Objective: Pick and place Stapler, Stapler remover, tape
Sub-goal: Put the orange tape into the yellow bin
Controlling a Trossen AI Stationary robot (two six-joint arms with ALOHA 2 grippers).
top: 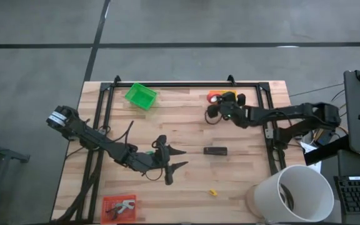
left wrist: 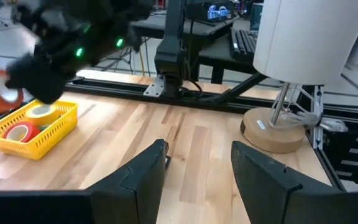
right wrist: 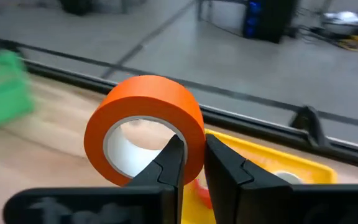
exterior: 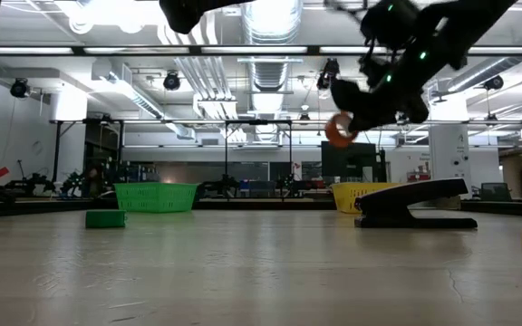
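High view had the right gripper point(top: 215, 111) in the upper middle of the frame, right next to the yellow basket point(top: 216, 95). Its jaws were clenched on the wall of the orange tape roll point(right wrist: 145, 127), one finger through the hole, roll hanging in the air. So the drop looked like a short hop toward the basket, which already had a couple of rolls in it.

The stapler point(top: 215, 150) lay on the wooden table point(top: 249, 162) at centre, long axis running left-right, roughly between the two arms. The left gripper point(top: 169, 164) sat lower centre with jaws released and nothing in them. Green bin point(top: 140, 96) upper left, red tray point(top: 119, 207) bottom left, white lamp point(top: 295, 194) bottom right. Big workshop behind.
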